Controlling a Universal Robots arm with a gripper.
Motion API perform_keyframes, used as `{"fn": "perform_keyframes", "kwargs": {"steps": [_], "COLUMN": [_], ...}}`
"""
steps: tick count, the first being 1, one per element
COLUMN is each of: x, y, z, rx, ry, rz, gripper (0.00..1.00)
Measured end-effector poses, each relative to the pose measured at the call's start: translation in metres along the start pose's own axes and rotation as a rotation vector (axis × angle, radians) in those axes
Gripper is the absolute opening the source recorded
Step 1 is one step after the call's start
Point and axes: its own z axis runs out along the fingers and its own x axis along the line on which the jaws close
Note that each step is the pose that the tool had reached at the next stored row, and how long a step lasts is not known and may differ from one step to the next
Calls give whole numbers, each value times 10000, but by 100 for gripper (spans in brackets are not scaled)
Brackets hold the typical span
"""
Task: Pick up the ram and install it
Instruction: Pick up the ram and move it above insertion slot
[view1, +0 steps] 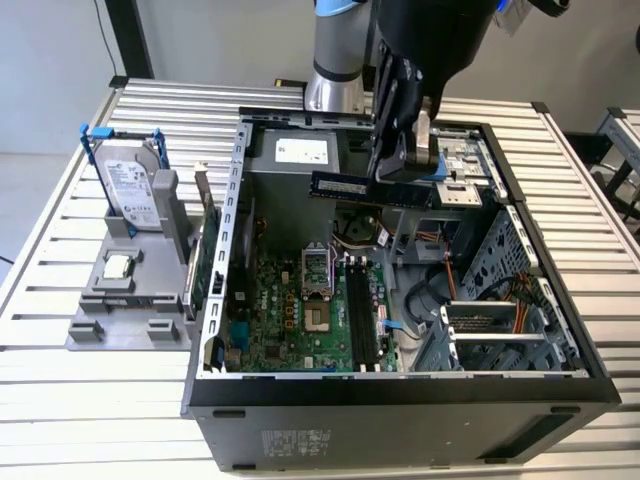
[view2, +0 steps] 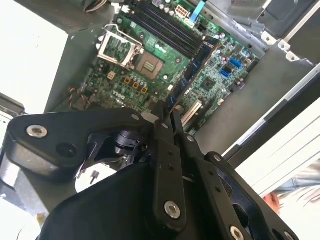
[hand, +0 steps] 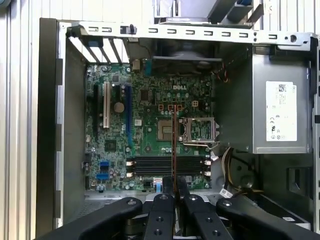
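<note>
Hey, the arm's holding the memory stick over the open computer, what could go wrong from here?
The memory stick in the hand looks crosswise to the memory slots; lowered like this, it likely would not seat. The open processor socket lies right beside those slots, so a slip might harm it. Loose cables near the slots' end might snag the hand.

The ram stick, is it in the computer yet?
Not yet. Picking up looks done: the gripper is shut on the ram and holds it above the open computer case. Installing is what's left: the black memory slots on the motherboard below are empty.
</note>
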Motion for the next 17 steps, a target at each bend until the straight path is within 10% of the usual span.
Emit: {"fn": "perform_keyframes", "kwargs": {"steps": [13, 17], "x": [-1, -1], "y": [-75, -81], "z": [-6, 6], "rx": [8, 258], "ry": [5, 7], "rz": [-14, -103], "gripper": [0, 0]}}
